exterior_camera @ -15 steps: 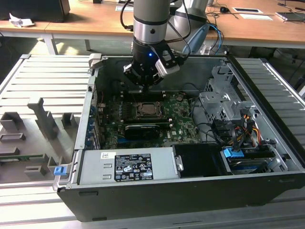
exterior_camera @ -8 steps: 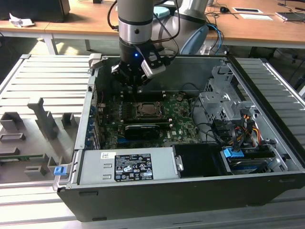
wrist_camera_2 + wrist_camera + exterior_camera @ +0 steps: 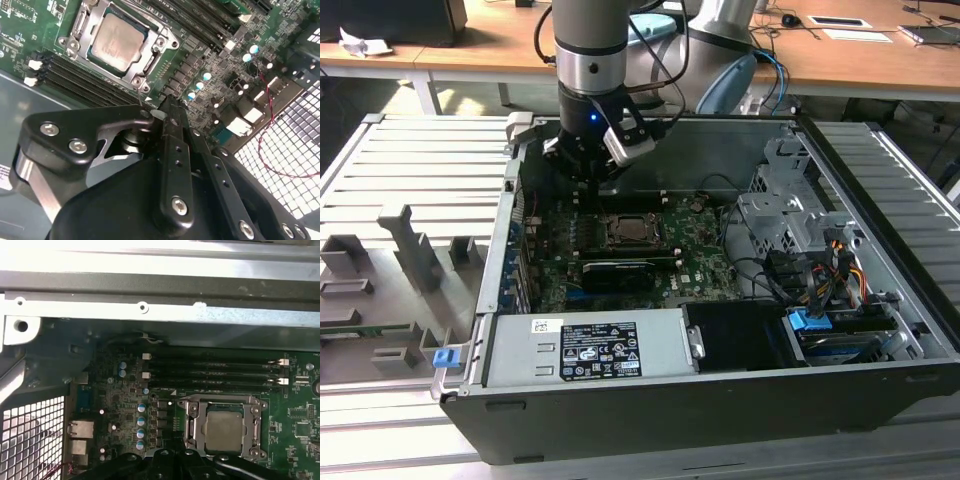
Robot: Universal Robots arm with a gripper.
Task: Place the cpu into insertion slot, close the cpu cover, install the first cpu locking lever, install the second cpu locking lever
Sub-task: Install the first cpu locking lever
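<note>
The cpu (image 3: 117, 42) lies flat with its silvery-grey top up, in the middle of the green board (image 3: 700, 265) inside the open computer case. It fills the insertion slot, whose pin field is hidden beneath it. The cpu cover (image 3: 222, 401) lies down around the chip as a silver frame. How the locking levers stand along the socket's sides I cannot tell. My gripper (image 3: 586, 180) hangs above the board, toward the case's back wall from the socket. Its black fingers (image 3: 172, 150) are shut together on nothing, apart from the chip.
A long black card (image 3: 618, 272) lies just in front of the socket. Memory slots (image 3: 215, 372) run beside it. The power supply (image 3: 585, 345) fills the case front. A drive cage (image 3: 780, 215) and loose cables (image 3: 820, 270) crowd the exterior view's right.
</note>
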